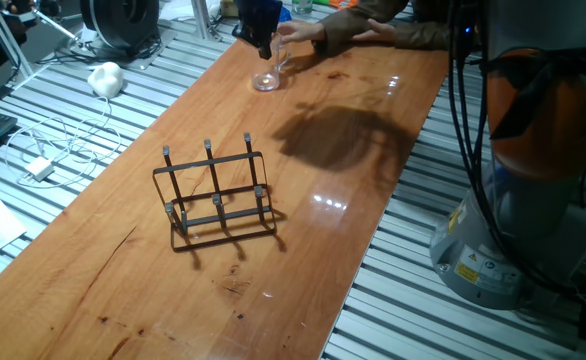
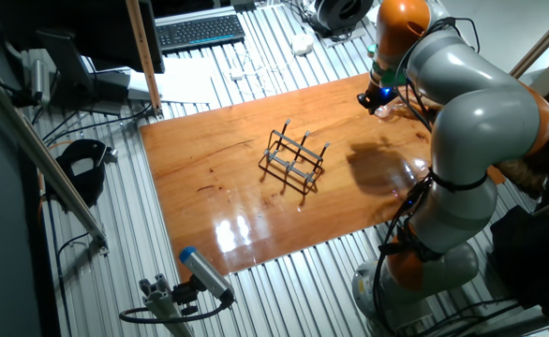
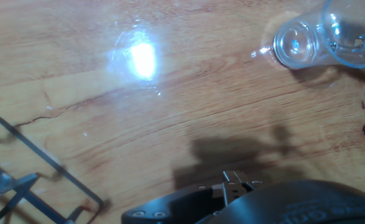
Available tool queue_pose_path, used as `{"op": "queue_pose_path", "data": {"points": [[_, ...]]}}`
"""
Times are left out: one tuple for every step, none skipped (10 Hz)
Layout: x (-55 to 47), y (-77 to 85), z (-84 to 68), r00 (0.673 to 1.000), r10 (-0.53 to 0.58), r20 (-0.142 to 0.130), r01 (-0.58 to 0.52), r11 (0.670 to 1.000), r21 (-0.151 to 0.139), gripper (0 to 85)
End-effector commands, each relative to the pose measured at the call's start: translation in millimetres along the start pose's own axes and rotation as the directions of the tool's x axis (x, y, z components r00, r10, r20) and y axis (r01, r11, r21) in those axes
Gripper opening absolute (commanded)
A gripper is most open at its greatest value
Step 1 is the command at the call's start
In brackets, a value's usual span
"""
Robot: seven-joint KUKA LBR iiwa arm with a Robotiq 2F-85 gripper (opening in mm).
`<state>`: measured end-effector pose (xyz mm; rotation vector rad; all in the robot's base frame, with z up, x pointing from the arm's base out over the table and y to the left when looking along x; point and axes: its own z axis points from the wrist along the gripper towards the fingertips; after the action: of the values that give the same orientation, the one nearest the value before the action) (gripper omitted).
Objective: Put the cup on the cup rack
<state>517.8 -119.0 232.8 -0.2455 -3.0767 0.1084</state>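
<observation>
Cup [image 1: 268,75] sits at the counter's [image 1: 303,250] far end, well apart from our cup rack [image 1: 216,195], with our gripper [image 1: 262,40] poised above it, presumably to grasp; it is clenched.

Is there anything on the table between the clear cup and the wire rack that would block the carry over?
Nothing visible does. The small clear cup sits at the far end of the wooden table by the dark gripper. Only bare wood lies between it and the dark wire rack with upright pegs.

End effector [image 1: 264,44] above the upright cup [image 1: 269,73].
</observation>
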Motion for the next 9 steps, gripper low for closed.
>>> {"op": "queue_pose_path", "data": {"points": [[0.3, 0.1, -0.9, 1.0, 0.003, -0.003, -0.003, 1.0, -0.005, 0.0], [-0.2, 0.0, -0.7, 1.0, 0.011, 0.0, -0.011, 1.0, -0.007, 0.0], [-1.9, -0.8, -1.6, 1.0, 0.012, 0.0, -0.012, 1.0, -0.006, 0.0], [-5.7, -2.8, -3.3, 1.0, 0.009, -0.009, -0.009, 1.0, -0.003, 0.0], [-11.1, -6.2, -4.6, 1.0, -0.009, -0.024, 0.009, 1.0, 0.001, 0.0], [-15.8, -9.8, -5.9, 0.999, -0.031, -0.037, 0.031, 1.0, -0.003, 0.0], [-18.5, -12.5, -6.8, 0.998, -0.043, -0.041, 0.042, 0.999, -0.012, 0.0], [-18.8, -12.8, -6.7, 0.998, -0.05, -0.033, 0.05, 0.999, -0.013, 0.0], [-19.0, -13.0, -6.7, 0.998, -0.056, -0.027, 0.056, 0.998, -0.011, 0.0]]}}
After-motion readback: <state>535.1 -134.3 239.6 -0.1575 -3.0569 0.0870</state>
